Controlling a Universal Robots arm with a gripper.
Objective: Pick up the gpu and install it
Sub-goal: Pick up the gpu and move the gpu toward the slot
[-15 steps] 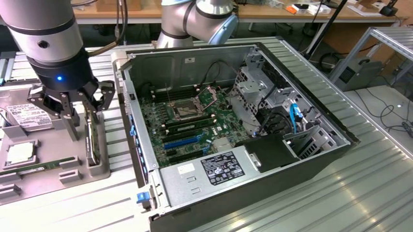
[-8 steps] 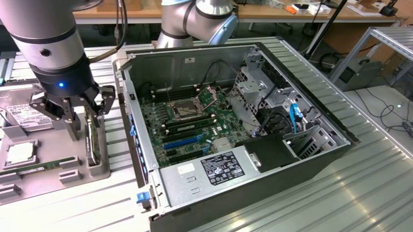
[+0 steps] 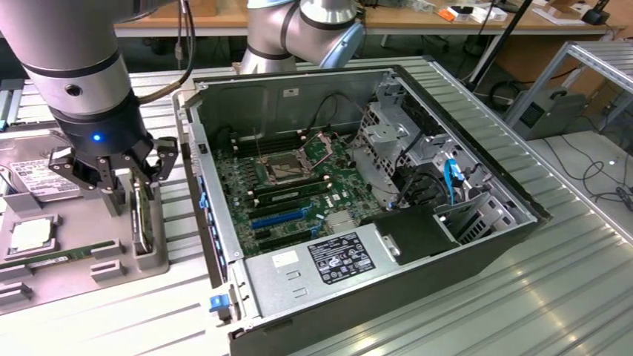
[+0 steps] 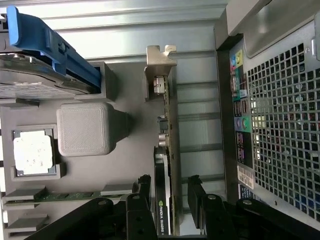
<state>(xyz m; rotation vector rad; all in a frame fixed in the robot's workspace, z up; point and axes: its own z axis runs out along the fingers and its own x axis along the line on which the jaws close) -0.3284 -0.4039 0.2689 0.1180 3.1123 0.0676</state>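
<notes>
- Exterior view: the arm stands over a grey tray [image 3: 59, 278] on the ribbed metal surface [image 3: 494, 297], at the exterior view's left of the open computer case [image 3: 296, 89].
- The gpu [image 3: 144, 219] stands on edge in a holder of the tray, just beside the case's side wall. It is not installed.
- The hand [image 3: 127, 185] is lowered over the upper edge of the gpu, with one finger on each side of the card.
- Wrist view: the hand [image 4: 169, 182] is released. Its two black fingers [image 4: 145, 192] straddle the gpu [image 4: 165, 160], and a narrow gap shows on each side. Nothing is grasped.
- The black face of the gpu carries a green logo near the fingers. The green board edge runs along the card to a silver end bracket [image 4: 160, 65] at the end away from the hand.
- Tray contents: a hard drive [image 3: 40, 178] with a white label lies beside the hand. In the wrist view the hard drive [image 4: 30, 80] carries a blue bracket [image 4: 50, 45]. A square processor chip [image 4: 32, 155] sits in its own recess, and a memory stick [image 4: 55, 196] lies in a slot near it.
- Case interior: the motherboard [image 3: 296, 178] lies exposed, with the power supply [image 3: 327, 263] at the near end.
- Case rear: a perforated panel [image 4: 285, 125] with coloured ports [image 4: 239, 95] faces the gpu.
</notes>
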